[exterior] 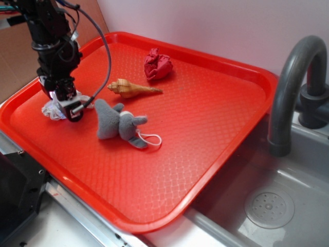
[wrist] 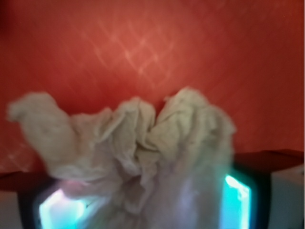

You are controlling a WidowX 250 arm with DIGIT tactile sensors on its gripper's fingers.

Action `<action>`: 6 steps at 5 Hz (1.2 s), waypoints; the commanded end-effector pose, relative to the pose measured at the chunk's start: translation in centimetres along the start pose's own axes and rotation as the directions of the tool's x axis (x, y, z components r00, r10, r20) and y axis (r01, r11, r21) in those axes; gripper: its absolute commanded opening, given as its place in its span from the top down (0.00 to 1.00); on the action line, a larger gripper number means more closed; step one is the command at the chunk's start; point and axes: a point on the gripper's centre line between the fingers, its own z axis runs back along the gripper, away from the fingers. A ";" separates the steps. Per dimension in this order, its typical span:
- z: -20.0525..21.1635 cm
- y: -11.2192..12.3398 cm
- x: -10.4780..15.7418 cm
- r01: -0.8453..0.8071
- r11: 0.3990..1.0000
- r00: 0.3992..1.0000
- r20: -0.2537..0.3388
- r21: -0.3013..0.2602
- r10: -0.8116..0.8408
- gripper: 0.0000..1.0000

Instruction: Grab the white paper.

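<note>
**Inspector A:** Item under inspection is the white paper [exterior: 52,108], a small crumpled wad. The wrist view shows it [wrist: 128,143] off-white to pale cream, heavily wrinkled, with grey shadowed creases and two or three ragged lobes sticking upward. The picture is soft, so finer texture cannot be read.

**Inspector B:** Location?

**Inspector A:** On the red tray [exterior: 205,118], near its far left edge. In the exterior view most of it is hidden by the gripper [exterior: 66,105]; only a white fringe shows on the left side and beneath.

**Inspector B:** Gripper condition?

**Inspector A:** Lowered onto the wad. In the wrist view the two fingers [wrist: 240,195] stand on either side of the paper at the bottom of the frame, with the wad filling the gap between them. They are fully spread, with the paper between. Whether they press firmly on it, I cannot tell.

**Inspector B:** Neighbouring items?

**Inspector A:** A grey plush toy [exterior: 118,123] with a white loop lies just right of the gripper. A tan seashell [exterior: 131,88] lies behind it. A dark red paper wad [exterior: 157,64] sits farther back, well apart from the white paper. A grey faucet [exterior: 293,82] and sink [exterior: 267,206] stand to the right of the tray.
</note>
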 end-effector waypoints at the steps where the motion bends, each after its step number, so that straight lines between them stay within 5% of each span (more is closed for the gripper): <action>1: -0.1 2.5 -0.3 -0.061 0.998 0.998 0.012 -0.018 0.061 1.00; 3: 0.6 2.2 0.0 -0.060 0.998 0.998 0.017 -0.021 0.061 1.00; 5: 9.2 0.8 1.0 -0.037 0.997 0.987 0.157 -0.065 0.047 1.00; 6: 14.7 -1.7 0.6 -0.008 0.988 0.972 0.230 -0.152 0.043 1.00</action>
